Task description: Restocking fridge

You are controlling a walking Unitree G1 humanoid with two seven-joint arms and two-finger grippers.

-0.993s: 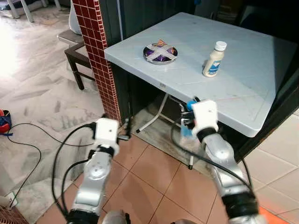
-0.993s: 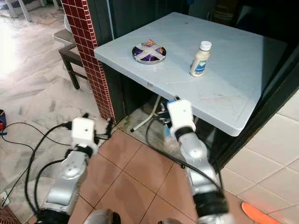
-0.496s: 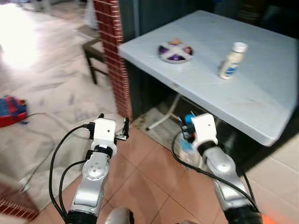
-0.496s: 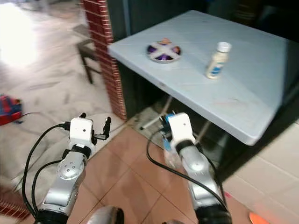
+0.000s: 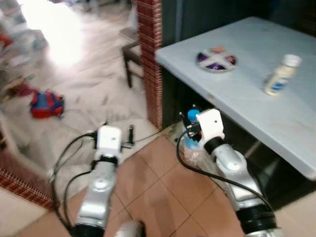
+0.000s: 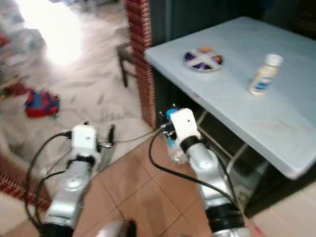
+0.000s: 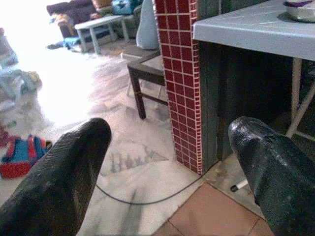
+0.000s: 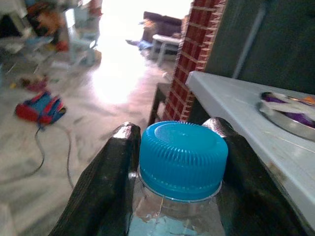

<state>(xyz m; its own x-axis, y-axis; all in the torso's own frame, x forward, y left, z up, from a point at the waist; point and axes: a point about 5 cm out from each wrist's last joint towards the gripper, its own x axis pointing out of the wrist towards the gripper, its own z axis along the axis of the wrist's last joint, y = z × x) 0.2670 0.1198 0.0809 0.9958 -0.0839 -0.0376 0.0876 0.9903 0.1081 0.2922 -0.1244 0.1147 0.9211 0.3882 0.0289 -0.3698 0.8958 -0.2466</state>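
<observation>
The clear water bottle (image 8: 177,196) wears a bright blue ribbed cap (image 8: 183,158). Pale blue table (image 5: 256,106), dark red tiled pillar (image 7: 179,73) with white grout, terracotta floor tiles (image 5: 158,190), a red-and-blue bag (image 5: 46,104).

A pale blue surface (image 5: 256,94) stands beside a red-tiled pillar (image 5: 149,59), with a dark wall behind. The floor is terracotta tile (image 5: 148,182) near the camera and grey marble (image 5: 94,94) beyond, washed by strong light (almost white) from the far room. A dark stool (image 7: 147,78), a sofa (image 7: 74,12) and a low table (image 7: 103,24) stand there.
</observation>
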